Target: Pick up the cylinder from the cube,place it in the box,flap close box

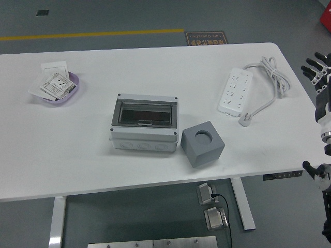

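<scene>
We see no cylinder anywhere: the round socket in the top of the grey cube [202, 143] shows only a pale circle, and we cannot tell whether that is an empty hole or something seated in it. The cube sits right of centre in the lower middle of the frame, near the tabletop's [93, 155] front edge, turned slightly so that one corner points toward the bottom of the picture.

Just left of the cube, almost touching it, stands the box [145, 122], a light grey enclosure with a dark see-through flap lying flat and closed over its top. A small latch shows at the middle of the flap's near edge, and we can make out round knock-out marks along the front wall.

Farther out, in the upper right of the frame, a white power strip [235, 91] lies at an angle, its cable looped near the tabletop's far right corner and its plug resting beside it. In the upper left, a lilac dish [74, 81] holds white printed packets.

The right hand [316, 68] hangs at the right edge of the frame, off the tabletop's side, its dark fingers spread loosely and holding nothing.
</scene>
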Controlling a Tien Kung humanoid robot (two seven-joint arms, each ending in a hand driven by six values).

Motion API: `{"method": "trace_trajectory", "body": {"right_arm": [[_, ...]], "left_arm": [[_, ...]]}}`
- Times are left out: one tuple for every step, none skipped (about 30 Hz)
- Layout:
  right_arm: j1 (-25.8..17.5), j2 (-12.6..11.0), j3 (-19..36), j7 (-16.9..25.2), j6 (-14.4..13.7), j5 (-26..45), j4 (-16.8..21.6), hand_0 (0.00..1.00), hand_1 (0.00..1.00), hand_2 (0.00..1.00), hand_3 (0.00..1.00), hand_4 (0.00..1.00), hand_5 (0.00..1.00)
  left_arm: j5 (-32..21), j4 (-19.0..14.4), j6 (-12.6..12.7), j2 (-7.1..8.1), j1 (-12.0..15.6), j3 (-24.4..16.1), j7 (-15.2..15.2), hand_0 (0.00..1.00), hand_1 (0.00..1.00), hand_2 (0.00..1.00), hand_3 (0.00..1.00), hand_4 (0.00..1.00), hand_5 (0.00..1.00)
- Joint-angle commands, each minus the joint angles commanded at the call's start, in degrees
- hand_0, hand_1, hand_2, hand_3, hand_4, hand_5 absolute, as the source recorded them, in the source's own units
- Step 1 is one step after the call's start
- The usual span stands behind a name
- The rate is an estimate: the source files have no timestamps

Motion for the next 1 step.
{"method": "trace_trajectory", "body": {"right_arm": [[0.08,0.0,0.05,-0.03,-0.07,-0.02,-0.08,0.797,0.671,0.714,0.744,0.9,0.827]], "left_arm": [[-1.3,0.0,0.3,0.0,-0.07,1.28,0.14,0.998,0.998,0.998,0.998,0.878,0.998]]}}
